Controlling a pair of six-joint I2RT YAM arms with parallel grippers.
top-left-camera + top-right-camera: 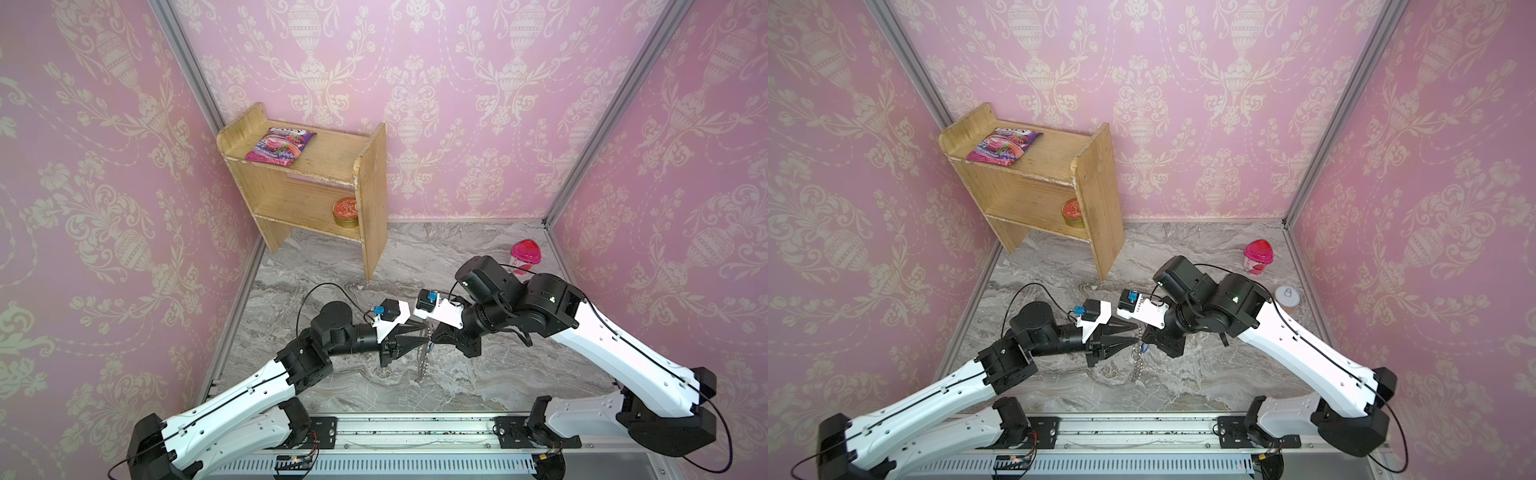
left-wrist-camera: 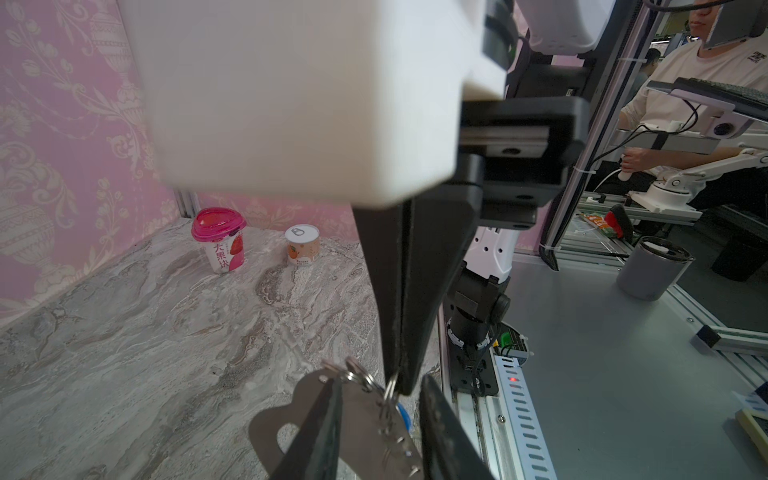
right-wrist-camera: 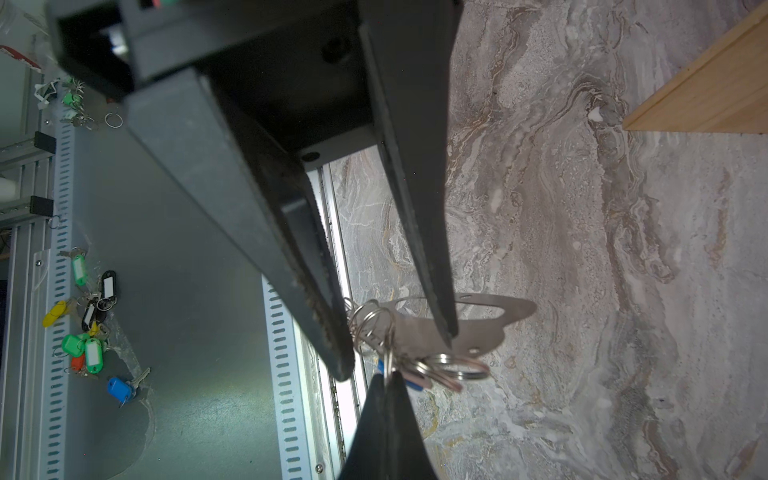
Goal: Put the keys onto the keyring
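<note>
In both top views the keyring (image 1: pixel 422 361) (image 1: pixel 1136 365) stands edge-on above the marble table, between the two arms. My left gripper (image 1: pixel 426 333) (image 2: pixel 379 384) has its jaws partly apart around the rings at the grey plate (image 2: pixel 361 419), one finger over its face and one at the ring edge. My right gripper (image 1: pixel 433 343) (image 3: pixel 388 376) meets it from the opposite side, shut on a thin metal ring of the keys (image 3: pixel 388 361). Their blue tag (image 3: pixel 411 382) (image 2: pixel 404 413) peeks out behind the tips. Other rings (image 3: pixel 453 368) hang from the plate (image 3: pixel 478 328).
A wooden shelf (image 1: pixel 316 178) stands at the back left, with a snack packet (image 1: pixel 278 145) on top and a round tin (image 1: pixel 345 212) inside. A pink-lidded cup (image 1: pixel 525 253) and a small can (image 1: pixel 1287 297) stand at the back right. Spare tagged keys (image 3: pixel 87 332) lie beyond the table's front rail.
</note>
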